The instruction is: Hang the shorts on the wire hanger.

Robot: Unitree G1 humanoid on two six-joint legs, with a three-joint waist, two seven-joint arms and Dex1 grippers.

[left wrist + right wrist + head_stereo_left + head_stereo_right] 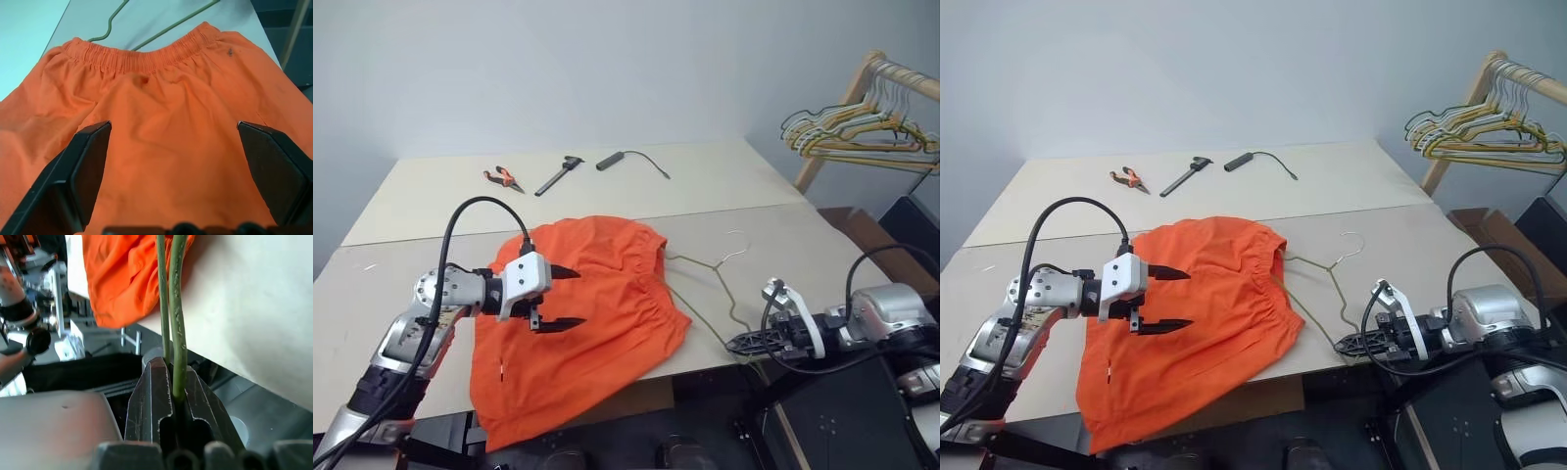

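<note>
We note the right gripper (pixel 736 345), lower right of frame, clamped shut on the wire hanger (pixel 720 284) corner at the table edge; a thin wire could twist or slip from that pinch. The left gripper (pixel 563 297) hovers spread wide, empty, over the shorts (pixel 597 323): bright orange, rumpled, centre frame, hem overhanging the near edge

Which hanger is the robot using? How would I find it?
Start at the big orange shorts lying on the table. The wire hanger lies just to their right, one end under the waistband, the other clamped in the right gripper. It is a single thin wire, unlike the bunched hangers on the wooden rack.
</note>
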